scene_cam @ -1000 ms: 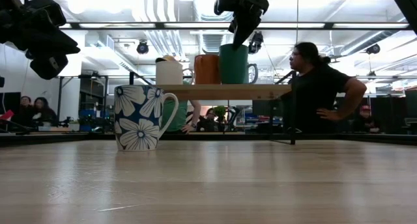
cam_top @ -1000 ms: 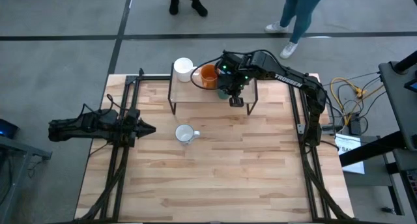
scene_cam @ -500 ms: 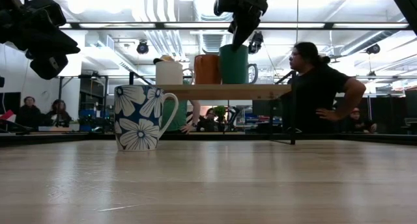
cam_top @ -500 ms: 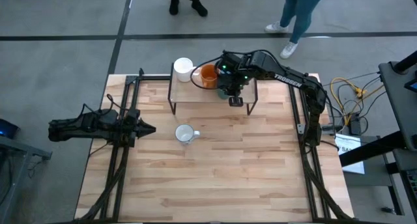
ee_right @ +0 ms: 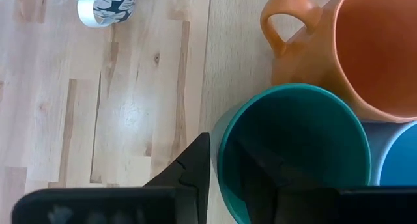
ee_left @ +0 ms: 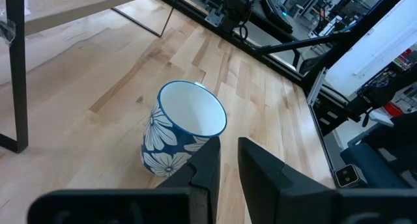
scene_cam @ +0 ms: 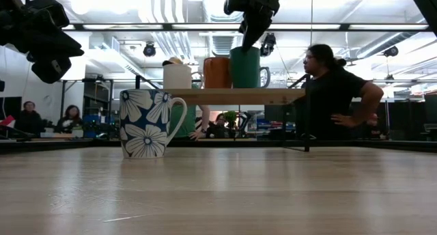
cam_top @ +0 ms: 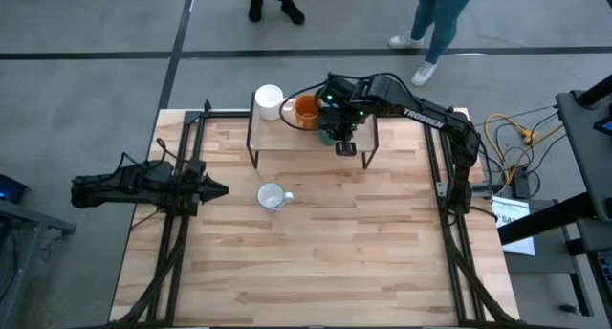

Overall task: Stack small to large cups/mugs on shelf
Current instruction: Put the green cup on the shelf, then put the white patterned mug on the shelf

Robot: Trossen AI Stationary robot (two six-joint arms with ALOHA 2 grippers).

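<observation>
On the shelf [scene_cam: 232, 95] stand a white cup [scene_cam: 177, 76], an orange mug [scene_cam: 217, 72] and a dark green cup [scene_cam: 246, 67] in a row. A light blue mug [ee_right: 397, 159] stands beside the green cup [ee_right: 293, 139]. My right gripper [ee_right: 225, 149] hangs over the green cup, open and pointing steeply down. One finger is outside the rim and one inside; whether they touch it I cannot tell. A blue floral mug [ee_left: 182, 136] stands upright on the table. My left gripper [ee_left: 228, 159], at the table's left, points at it, slightly open and holding nothing.
The shelf's thin black legs [cam_top: 252, 147] stand on the table's far half. The floral mug [cam_top: 273, 197] sits just in front of the shelf. People stand beyond the table's far edge [scene_cam: 334, 91]. Bare wood fills the table's near half [cam_top: 316, 262].
</observation>
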